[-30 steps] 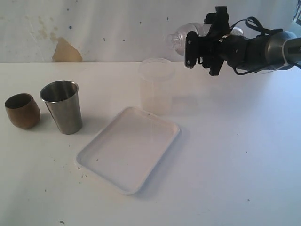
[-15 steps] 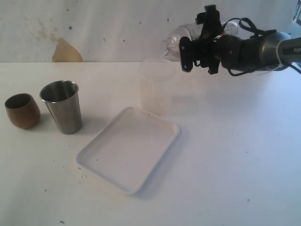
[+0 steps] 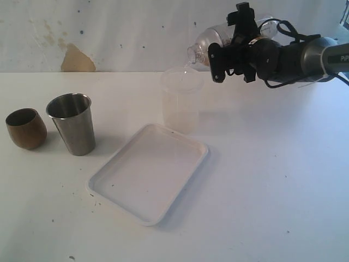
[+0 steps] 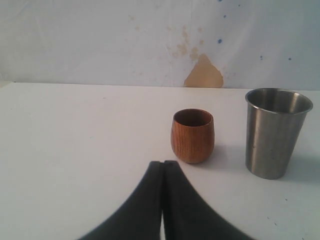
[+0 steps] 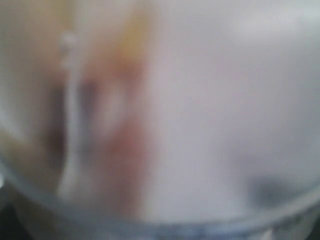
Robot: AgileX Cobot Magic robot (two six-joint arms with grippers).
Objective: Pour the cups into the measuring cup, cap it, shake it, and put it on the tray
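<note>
Two cups, the wooden cup point(image 3: 25, 128) and steel tumbler point(image 3: 72, 123), stand out of the way by the table's point(image 3: 272, 191) left edge while the right gripper point(image 3: 232, 57) grasps a clear bottle point(image 3: 210, 41) tilted, its neck at the measuring cup's point(image 3: 180, 103) rim near the far edge, likely to pour from it; the left gripper point(image 4: 162, 200) is clenched, empty.
</note>
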